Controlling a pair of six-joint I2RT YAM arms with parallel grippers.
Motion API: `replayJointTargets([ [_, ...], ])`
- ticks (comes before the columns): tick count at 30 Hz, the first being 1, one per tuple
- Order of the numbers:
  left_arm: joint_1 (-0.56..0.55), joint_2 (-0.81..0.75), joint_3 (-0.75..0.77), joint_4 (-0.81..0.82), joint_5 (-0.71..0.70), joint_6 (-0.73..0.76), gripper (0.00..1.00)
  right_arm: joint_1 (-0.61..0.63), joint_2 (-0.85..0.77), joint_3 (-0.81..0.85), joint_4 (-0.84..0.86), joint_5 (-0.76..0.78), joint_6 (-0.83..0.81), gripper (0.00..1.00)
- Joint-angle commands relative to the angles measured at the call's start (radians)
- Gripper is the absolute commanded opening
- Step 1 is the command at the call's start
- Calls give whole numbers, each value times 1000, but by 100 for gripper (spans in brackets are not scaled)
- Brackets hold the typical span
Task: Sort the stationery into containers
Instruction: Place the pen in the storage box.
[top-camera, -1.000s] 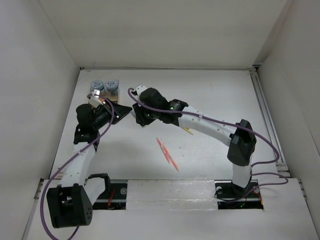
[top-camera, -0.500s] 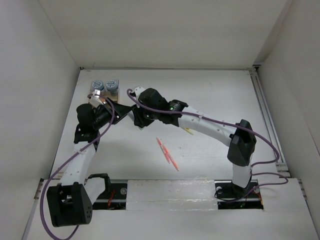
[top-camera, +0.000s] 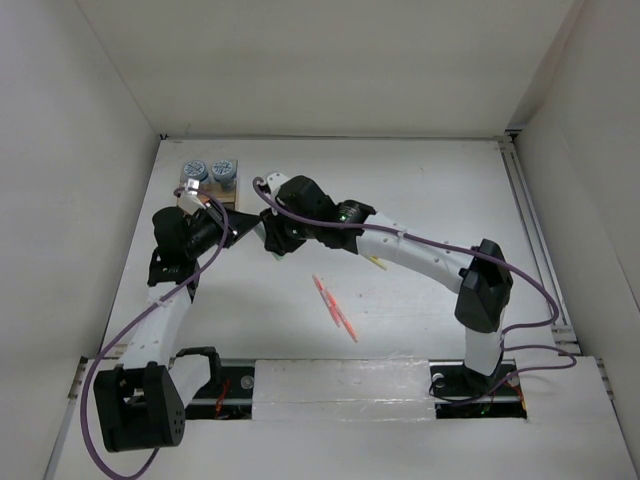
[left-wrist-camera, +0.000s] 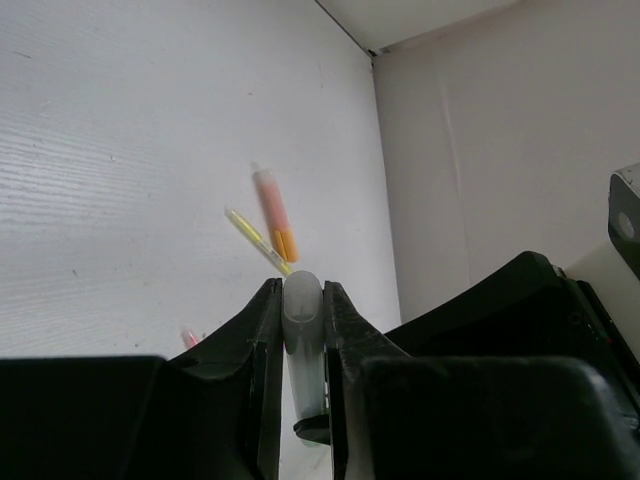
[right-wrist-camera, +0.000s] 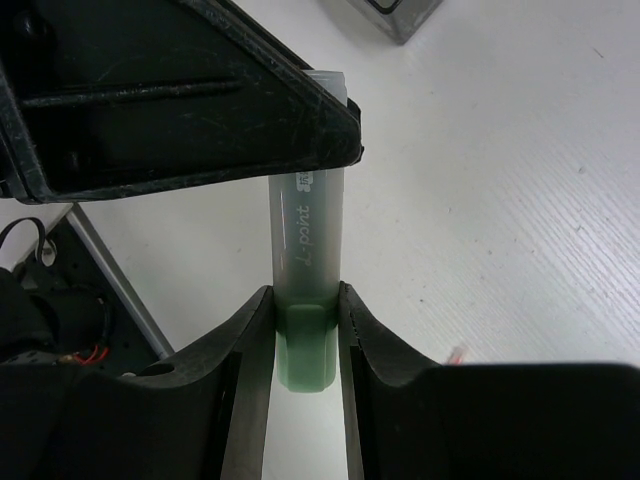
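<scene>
Over the left part of the white counter (top-camera: 400, 180), near the wooden organiser tray (top-camera: 222, 194) in its far corner, the two arms meet tip to tip in what looks like a handover. The right gripper (right-wrist-camera: 305, 300) clamps the cap of a light green highlighter (right-wrist-camera: 305, 240) while the left gripper (left-wrist-camera: 300, 290) pinches its clear end, holding it off the surface. A second ago the left jaws stood wider; now they have closed, and the orange pens (top-camera: 335, 308) lie loose mid-counter.
</scene>
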Motion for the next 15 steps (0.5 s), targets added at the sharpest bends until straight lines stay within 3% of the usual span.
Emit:
replayJointTargets([
  [1,-1,2,-1,64,42,-6,0,14,-43,28,92,8,3,0],
  [2,-1,2,-1,65,25,-6,0,14,-43,29,92,34,3,0],
  [3,-1,-8,-1,65,13,-18,0,14,-43,29,92,45,3,14],
  [4,-1,-20,-1,77,-16,-32,0,14,-43,29,92,68,3,46],
  [5,-1,-20,-1,91,-33,-41,0,14,-57,18,92,68,3,46],
  [6,-1,-34,-1,103,-51,-51,0,14,-68,9,92,91,3,84],
  [7,-1,-34,-1,103,-73,-60,0,14,-80,-13,101,103,12,98],
  [11,-1,-43,-1,126,-208,-94,0,-9,-185,-79,79,175,24,100],
  [15,56,27,-12,264,-295,-184,0,-19,-322,-209,90,246,35,100],
])
